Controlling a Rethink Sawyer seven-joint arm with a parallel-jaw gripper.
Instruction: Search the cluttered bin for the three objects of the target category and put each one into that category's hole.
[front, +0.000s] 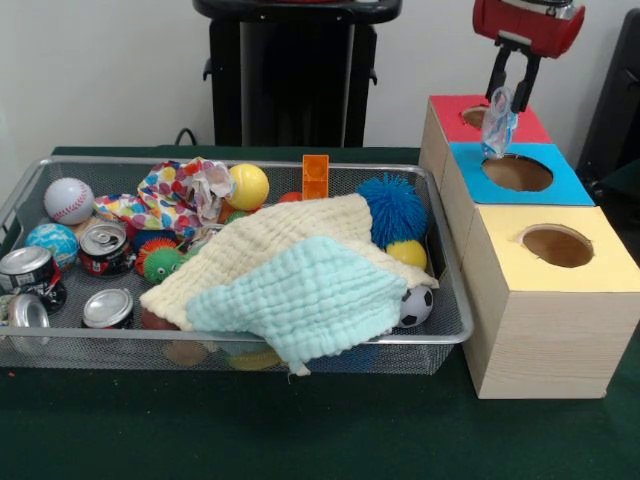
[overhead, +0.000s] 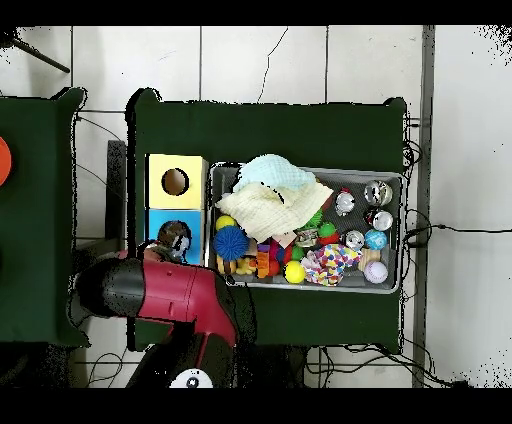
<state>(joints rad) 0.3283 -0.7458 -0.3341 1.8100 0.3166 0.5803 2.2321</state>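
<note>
Green-clothed table (front: 300, 430) under it all, your claw (front: 508, 105) is pinched on a crinkly clear plastic wrapper (front: 497, 125) dangling over the blue box's hole (front: 517, 172), so it looks light, floppy, slippery; I'd hold it mid-crumple.

Gripper (front: 508, 100) pinching a clear crumpled item (front: 497, 125) above the blue box's hole (front: 517, 172) (red and yellow boxes adjoining), beside mesh bin (front: 452, 300) of cloths, balls, cans.
</note>
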